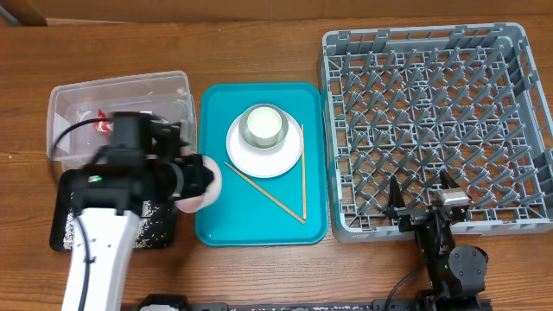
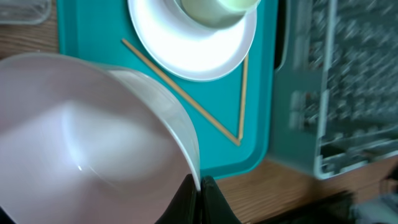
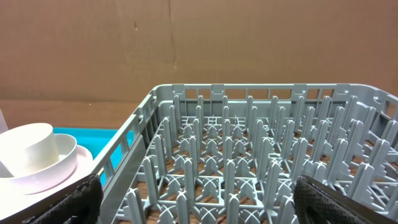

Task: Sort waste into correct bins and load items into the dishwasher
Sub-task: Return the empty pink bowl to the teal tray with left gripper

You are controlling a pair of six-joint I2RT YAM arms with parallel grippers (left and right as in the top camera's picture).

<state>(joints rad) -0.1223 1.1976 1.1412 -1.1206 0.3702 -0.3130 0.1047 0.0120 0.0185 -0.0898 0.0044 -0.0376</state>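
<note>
My left gripper (image 2: 199,186) is shut on the rim of the small pink-white bowl (image 2: 87,137), held tilted over the left edge of the teal tray (image 1: 216,229); the bowl also shows in the overhead view (image 1: 200,183). On the teal tray the white cup (image 1: 263,126) stands on the white plate (image 1: 285,157), with two chopsticks (image 1: 270,197) beside it. The clear tub (image 1: 78,99) holds a red wrapper (image 1: 104,126). The black tray (image 1: 157,226) holds rice grains. My right gripper (image 1: 423,192) is open at the front edge of the grey dish rack (image 1: 432,121).
The teal tray lies between the bins on the left and the dish rack on the right. My left arm covers most of the black tray. Brown cardboard stands behind the rack in the right wrist view (image 3: 186,43).
</note>
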